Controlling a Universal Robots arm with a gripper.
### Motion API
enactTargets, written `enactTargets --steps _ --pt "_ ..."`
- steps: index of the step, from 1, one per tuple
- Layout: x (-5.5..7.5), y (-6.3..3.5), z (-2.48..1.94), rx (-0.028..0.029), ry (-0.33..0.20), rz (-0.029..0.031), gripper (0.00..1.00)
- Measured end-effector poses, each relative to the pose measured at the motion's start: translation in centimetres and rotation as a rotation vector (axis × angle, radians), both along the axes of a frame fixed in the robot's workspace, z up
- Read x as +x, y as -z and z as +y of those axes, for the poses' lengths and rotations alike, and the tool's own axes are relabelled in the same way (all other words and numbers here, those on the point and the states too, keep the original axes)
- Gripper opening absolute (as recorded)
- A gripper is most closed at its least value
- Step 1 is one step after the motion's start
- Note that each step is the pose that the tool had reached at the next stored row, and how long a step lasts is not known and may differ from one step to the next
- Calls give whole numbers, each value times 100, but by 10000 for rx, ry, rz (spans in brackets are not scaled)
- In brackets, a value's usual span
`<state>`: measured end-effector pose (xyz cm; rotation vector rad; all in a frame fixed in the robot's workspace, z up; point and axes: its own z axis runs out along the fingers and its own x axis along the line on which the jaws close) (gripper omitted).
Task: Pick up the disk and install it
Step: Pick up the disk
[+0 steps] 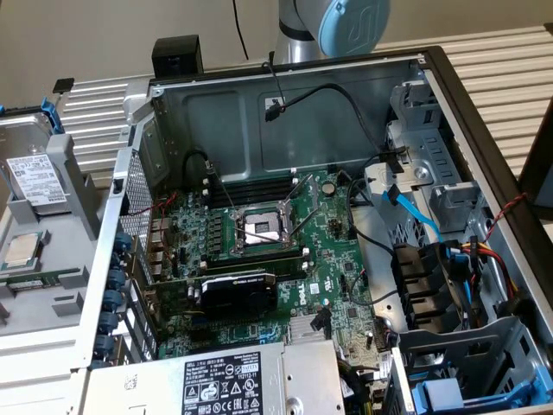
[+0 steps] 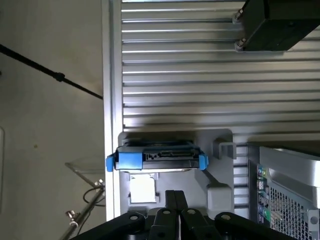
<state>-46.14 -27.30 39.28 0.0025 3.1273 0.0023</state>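
In the exterior view the disk (image 1: 34, 177) leans in a grey holder (image 1: 76, 220) at the exterior view's left, outside the open computer case (image 1: 449, 104), with its outer side cut off by the frame, while the arm (image 1: 341, 26) is cropped at the top. In the wrist view the gripper (image 2: 175, 193) hangs empty with jaws pressed together, near the disk (image 2: 165, 156) but apart from it. The disk is seen edge-on here, blue at both ends, its label hidden.

disk (image 1: 33, 180): silver-grey metal, white printed label, blue carrier frame
gripper (image 2: 175, 195): black
motherboard (image 1: 268, 259): green
power supply box (image 1: 216, 380): grey, with a black-and-white warning label
data cables (image 1: 413, 214): light blue
table (image 2: 200, 75): silver-grey, ribbed in parallel lines
arm (image 1: 346, 22): grey, pale blue cap
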Motion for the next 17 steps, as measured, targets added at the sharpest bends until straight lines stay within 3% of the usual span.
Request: enactTargets --steps 17 --pt "0 0 0 0 -3090 1 11"
